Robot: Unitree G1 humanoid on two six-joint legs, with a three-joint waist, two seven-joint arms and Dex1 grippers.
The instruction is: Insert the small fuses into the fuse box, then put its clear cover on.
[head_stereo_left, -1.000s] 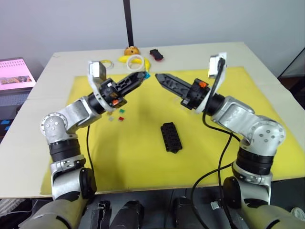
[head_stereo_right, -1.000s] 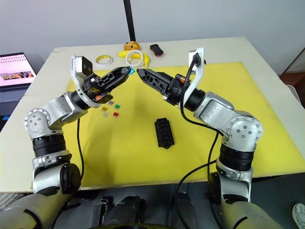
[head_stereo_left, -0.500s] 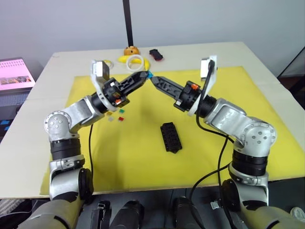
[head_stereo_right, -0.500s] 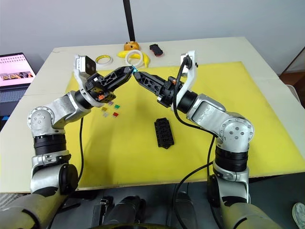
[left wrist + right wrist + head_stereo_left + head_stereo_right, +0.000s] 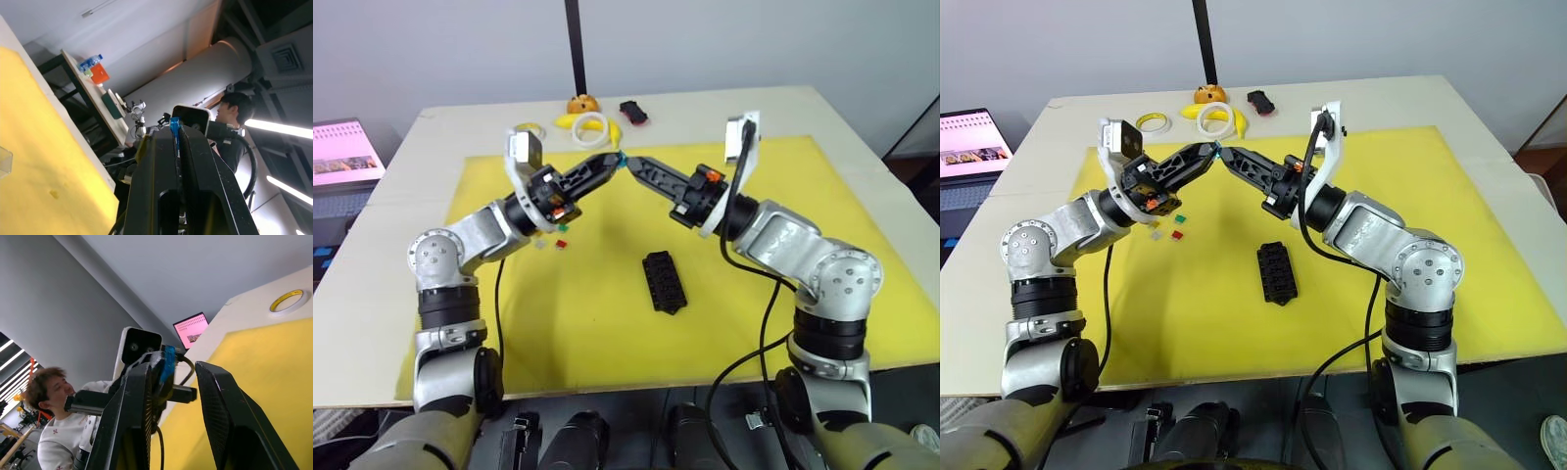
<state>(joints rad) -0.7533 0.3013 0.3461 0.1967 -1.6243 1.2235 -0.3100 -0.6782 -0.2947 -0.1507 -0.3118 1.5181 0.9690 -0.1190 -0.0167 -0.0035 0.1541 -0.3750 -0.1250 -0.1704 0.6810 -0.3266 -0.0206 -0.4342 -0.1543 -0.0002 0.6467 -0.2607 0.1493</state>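
My left gripper (image 5: 611, 160) is raised above the yellow mat and shut on a small blue fuse (image 5: 174, 131) at its tip. My right gripper (image 5: 629, 161) meets it tip to tip. Its fingers (image 5: 142, 382) stand apart on either side of the blue fuse (image 5: 168, 363), which lies close against one of them. The black fuse box (image 5: 664, 281) lies on the mat below the right arm. Several loose small fuses (image 5: 559, 236) sit on the mat under the left forearm. A clear plastic piece (image 5: 4, 162), perhaps the clear cover, lies on the mat.
The yellow mat (image 5: 607, 333) covers most of the table. Tape rings (image 5: 592, 124), a banana (image 5: 570, 120), an orange object (image 5: 582, 102) and a black-and-red object (image 5: 633, 111) sit at the far edge. A laptop (image 5: 347, 149) stands at the left. A person (image 5: 46, 396) is nearby.
My right gripper moved left to meet the left gripper's tip, and its fingers narrowed around the blue fuse. The left gripper stayed shut on the fuse and shifted slightly.
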